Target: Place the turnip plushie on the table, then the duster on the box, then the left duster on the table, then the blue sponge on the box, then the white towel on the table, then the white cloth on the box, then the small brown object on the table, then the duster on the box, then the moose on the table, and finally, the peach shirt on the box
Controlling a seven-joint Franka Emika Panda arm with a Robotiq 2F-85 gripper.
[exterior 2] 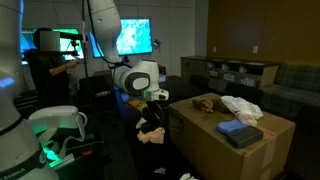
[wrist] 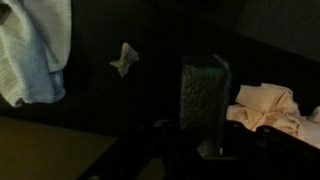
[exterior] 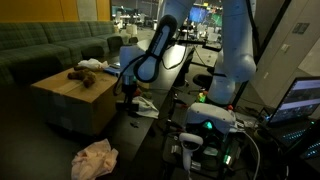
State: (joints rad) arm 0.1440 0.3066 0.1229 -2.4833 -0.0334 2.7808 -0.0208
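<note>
The tan box (exterior: 70,100) (exterior 2: 235,150) carries the brown moose (exterior: 85,72) (exterior 2: 205,103), a white cloth (exterior 2: 240,105) and the blue sponge (exterior 2: 240,132). My gripper (exterior: 128,95) (exterior 2: 152,108) (wrist: 205,125) hangs beside the box's edge, over the black table (exterior: 175,80). In the wrist view a grey textured duster (wrist: 202,90) stands up between the jaws, which are shut on it. The peach shirt (wrist: 265,108) (exterior: 99,159) (exterior 2: 152,136) lies crumpled just beside and below the gripper. At the top left of the wrist view lies the white towel (wrist: 30,50).
A small white scrap (wrist: 125,58) lies on the dark surface near the towel. A pale pinkish crumpled cloth (exterior: 95,158) lies low in front of the box. Sofas (exterior: 50,45) stand behind the box, and lit electronics (exterior: 205,130) crowd the robot's base.
</note>
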